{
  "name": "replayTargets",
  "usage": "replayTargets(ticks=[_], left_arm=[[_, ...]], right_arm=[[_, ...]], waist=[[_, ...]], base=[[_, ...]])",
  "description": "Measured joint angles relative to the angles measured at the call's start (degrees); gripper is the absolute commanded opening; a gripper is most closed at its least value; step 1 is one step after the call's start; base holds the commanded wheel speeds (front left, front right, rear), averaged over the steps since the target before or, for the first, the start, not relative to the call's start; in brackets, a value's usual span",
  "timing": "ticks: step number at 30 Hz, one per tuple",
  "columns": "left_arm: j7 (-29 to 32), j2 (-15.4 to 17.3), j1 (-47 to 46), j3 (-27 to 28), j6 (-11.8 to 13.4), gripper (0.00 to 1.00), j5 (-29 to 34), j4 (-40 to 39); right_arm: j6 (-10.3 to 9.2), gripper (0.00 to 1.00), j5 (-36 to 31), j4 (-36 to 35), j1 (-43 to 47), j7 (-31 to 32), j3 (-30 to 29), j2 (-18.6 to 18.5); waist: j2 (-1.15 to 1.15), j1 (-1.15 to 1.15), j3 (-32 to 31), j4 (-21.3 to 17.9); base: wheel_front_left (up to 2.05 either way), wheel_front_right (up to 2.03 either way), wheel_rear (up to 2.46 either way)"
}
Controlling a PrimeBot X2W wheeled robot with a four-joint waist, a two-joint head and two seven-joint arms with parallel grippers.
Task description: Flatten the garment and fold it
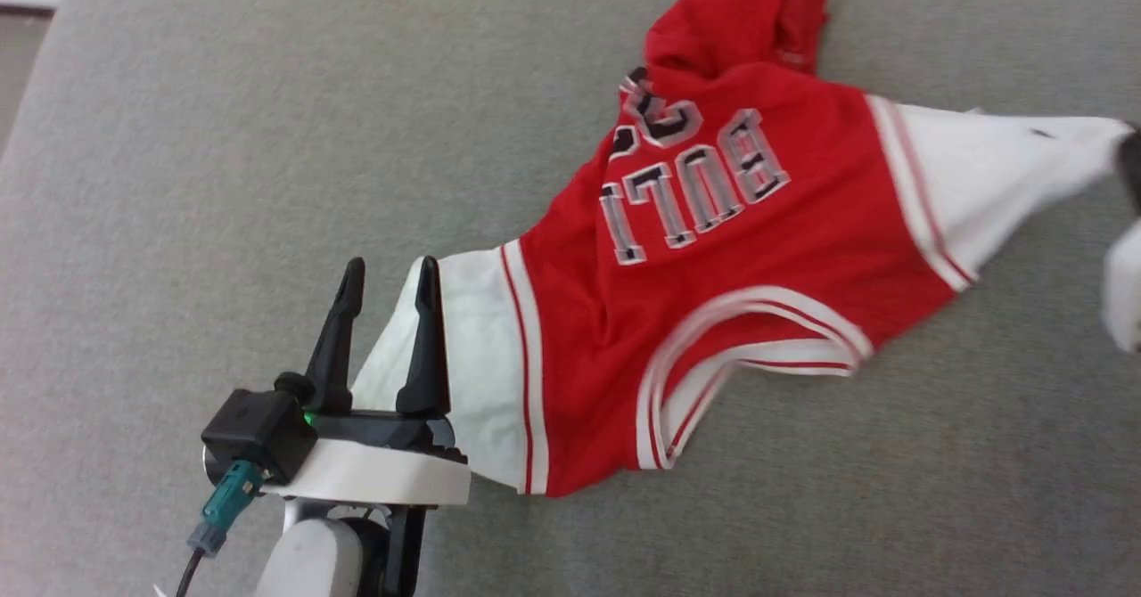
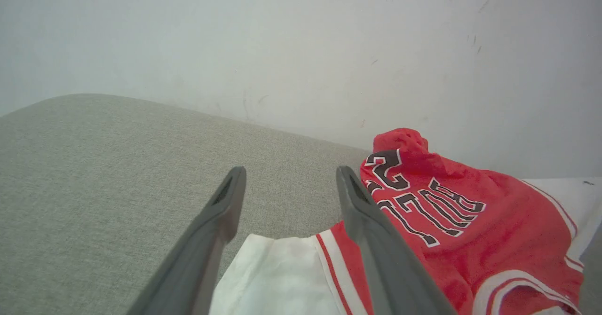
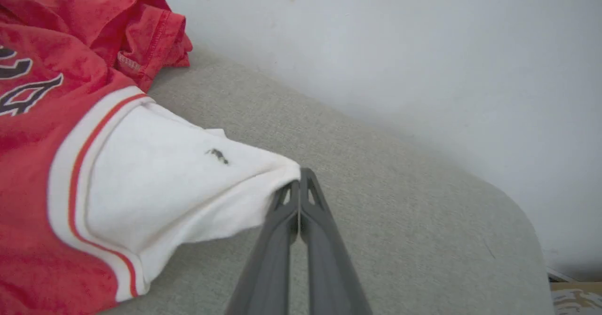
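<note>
You have on hand: one grey woven surface (image 2: 94, 164) under and ahead of the jaws of the left gripper (image 2: 290, 173) and right gripper (image 3: 299, 173), one scuffed pale wall (image 2: 301, 47) beyond both, and one tan patterned item (image 3: 576, 298), unidentifiable, far right of the right jaws.

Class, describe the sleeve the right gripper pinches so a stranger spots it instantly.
On the grey cushion lies a red jersey. Its white sleeve on the robot's right is drawn to a point in the shut right gripper, with a dark speck; the other sleeve lies loose.
</note>
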Motion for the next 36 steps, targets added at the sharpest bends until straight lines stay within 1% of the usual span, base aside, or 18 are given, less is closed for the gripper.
replayTargets(ticks=[3, 6, 8, 10, 12, 14, 15, 16, 17, 21, 25, 27, 29, 32, 34, 36], left_arm=[[0.0, 0.01, 0.25, 0.38, -0.02, 1.0, 0.34, 0.1], [0.0, 0.0, 0.81, 0.43, -0.1, 1.0, 0.7, 0.29], [0.0, 0.0, 0.98, 0.43, -0.47, 1.0, 0.74, 0.32], [0.0, -0.01, 1.2, 0.55, -0.51, 1.0, 0.78, 0.4], [0.0, -0.01, 1.47, 0.76, -0.58, 1.0, 0.86, 0.58], [0.0, -0.01, 1.93, 1.25, -0.87, 1.0, 1.03, 0.74], [0.0, 0.0, 2.19, 1.51, -0.99, 1.0, 1.19, 0.83], [0.0, 0.01, 2.32, 1.74, -1.01, 1.0, 1.3, 1.0], [0.0, 0.0, 2.34, 1.8, -1.04, 1.0, 1.43, 1.13], [0.0, 0.0, 2.64, 2.3, -1.15, 1.0, 1.99, 1.29], [0.0, -0.01, 3.28, 2.59, -1.49, 1.0, 2.27, 1.2], [0.0, -0.01, 3.67, 2.81, -1.49, 1.0, 2.42, 1.02], [0.0, -0.01, 4.21, 3.09, -1.49, 1.0, 2.68, 0.79], [0.0, -0.01, 5.17, 3.88, -1.51, 1.0, 2.88, 0.56], [0.0, -0.02, 5.81, 4.36, -1.52, 1.0, 3.31, 0.47], [0.0, -0.01, 6.43, 4.94, -1.53, 1.0, 3.48, 0.4]], right_arm=[[0.0, 0.0, -2.12, -4.0, 4.32, -0.31, -4.5, -1.21], [0.0, 0.0, -4.44, -7.71, 12.63, -0.16, -10.71, -0.98], [-0.01, 0.0, -5.03, -9.43, 19.65, 0.08, -14.85, 1.32], [-0.01, 0.0, -5.43, -9.94, 26.64, 0.33, -17.74, 4.61], [-0.01, 0.0, -6.61, -9.72, 32.67, 0.43, -18.95, 7.57], [0.0, 0.0, -7.65, -8.56, 35.76, -0.1, -19.25, 9.96], [0.0, 0.11, -8.2, -7.77, 36.29, -0.4, -18.97, 10.71], [0.0, 0.47, -8.55, -7.26, 36.28, -1.13, -18.69, 11.38], [0.0, 1.0, -8.67, -7.04, 35.96, -2.04, -18.49, 12.09], [0.0, 1.0, -8.24, -8.12, 32.09, -4.64, -17.8, 14.77], [-0.01, 1.0, -7.34, -12.87, 28.75, -7.34, -19.71, 17.5], [0.0, 1.0, -6.84, -15.82, 27.8, -9.81, -20.53, 20.0], [-0.01, 1.0, -7.03, -18.01, 27.26, -13.18, -20.58, 21.67], [-0.01, 1.0, -7.38, -19.51, 26.82, -20.14, -20.45, 23.47], [0.0, 1.0, -7.43, -19.22, 26.81, -24.8, -19.58, 23.93], [-0.01, 1.0, -5.99, -17.57, 26.93, -28.94, -18.62, 23.98]], waist=[[0.0, 0.0, -1.14, -1.74], [0.0, -0.01, -2.09, -3.31], [0.0, -0.01, -2.67, -4.04], [0.0, -0.01, -3.09, -4.48], [0.0, -0.01, -3.31, -4.59], [0.0, -0.01, -3.39, -4.66], [0.0, -0.01, -3.48, -4.79], [0.0, -0.01, -3.6, -4.96], [0.0, -0.01, -3.77, -5.12], [0.0, -0.01, -4.94, -5.92], [0.0, -0.01, -6.39, -6.72], [0.0, -0.01, -7.12, -7.08], [0.0, -0.01, -7.8, -7.41], [0.0, -0.02, -8.61, -7.91], [0.0, -0.01, -9.02, -8.23], [0.0, -0.01, -9.38, -8.56]], base=[[0.0, 0.0, 0.0], [0.0, 0.0, 0.0], [0.0, 0.0, 0.0], [0.0, 0.0, 0.0], [0.0, 0.0, 0.0], [0.0, 0.0, 0.0], [0.0, 0.0, 0.0], [0.0, 0.0, 0.0], [0.0, 0.0, 0.0], [0.0, 0.0, 0.0], [0.0, 0.0, 0.0], [0.0, 0.0, 0.0], [0.0, 0.0, 0.0], [0.0, 0.0, 0.0], [0.0, 0.0, 0.0], [0.0, 0.0, 0.0]])
